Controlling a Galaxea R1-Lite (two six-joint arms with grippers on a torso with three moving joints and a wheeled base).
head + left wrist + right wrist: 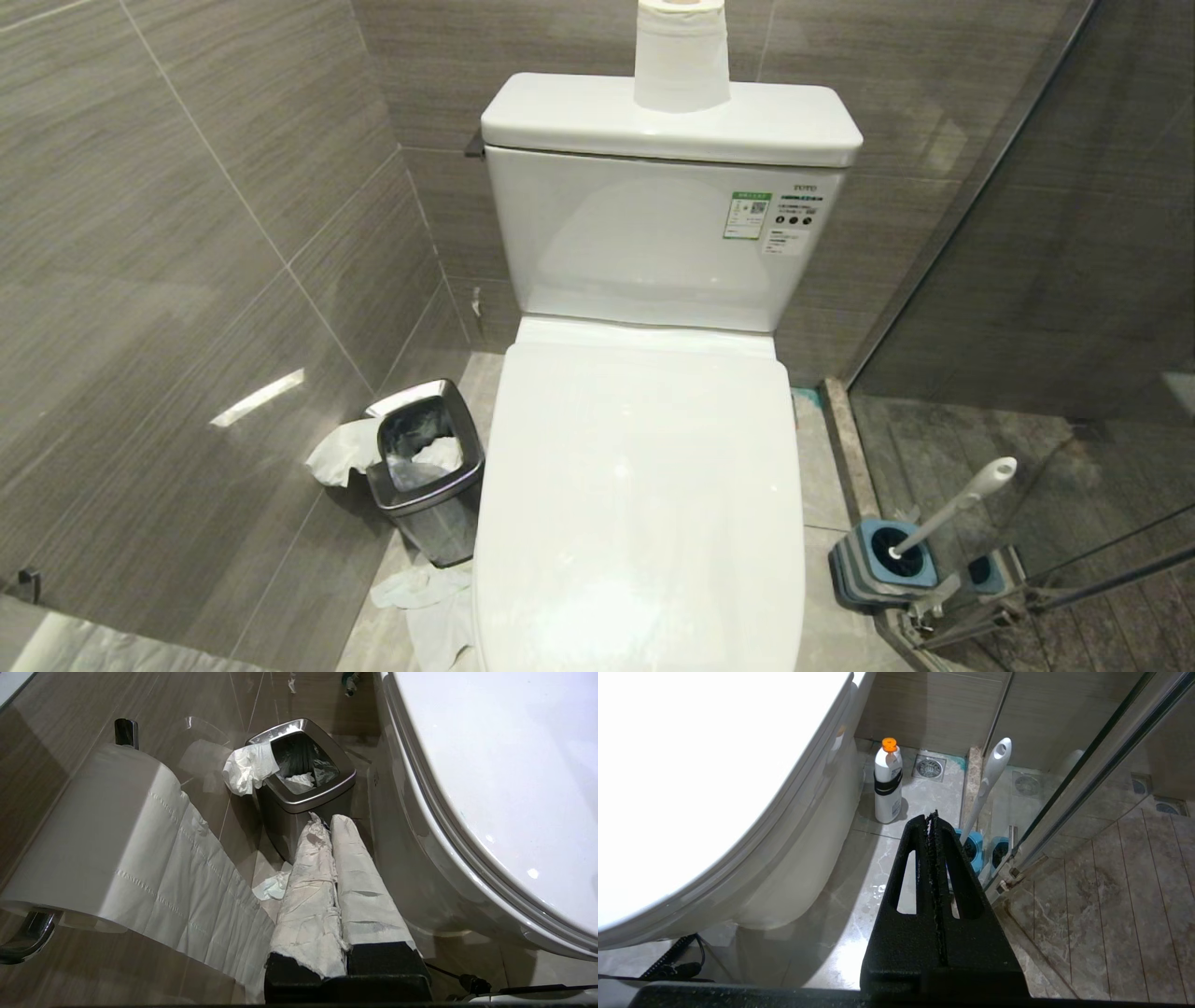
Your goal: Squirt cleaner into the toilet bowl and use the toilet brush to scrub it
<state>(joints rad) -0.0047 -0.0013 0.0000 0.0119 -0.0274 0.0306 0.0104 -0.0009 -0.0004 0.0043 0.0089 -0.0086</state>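
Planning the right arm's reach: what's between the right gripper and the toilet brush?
Nothing: in the right wrist view the shut right gripper points toward the toilet brush, only bare floor between.

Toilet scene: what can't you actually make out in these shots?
- Toilet bowl: hidden in every view under the closed lid.
- Toilet brush head: sunk in its holder, head view.
- Tank sticker text: too small, head view.
- Bottle label: unreadable, right wrist view.
- Toilet paper roll: top cut off, head view.

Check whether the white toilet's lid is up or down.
Down: the glossy white toilet lid lies flat over the seat, hiding the bowl completely.
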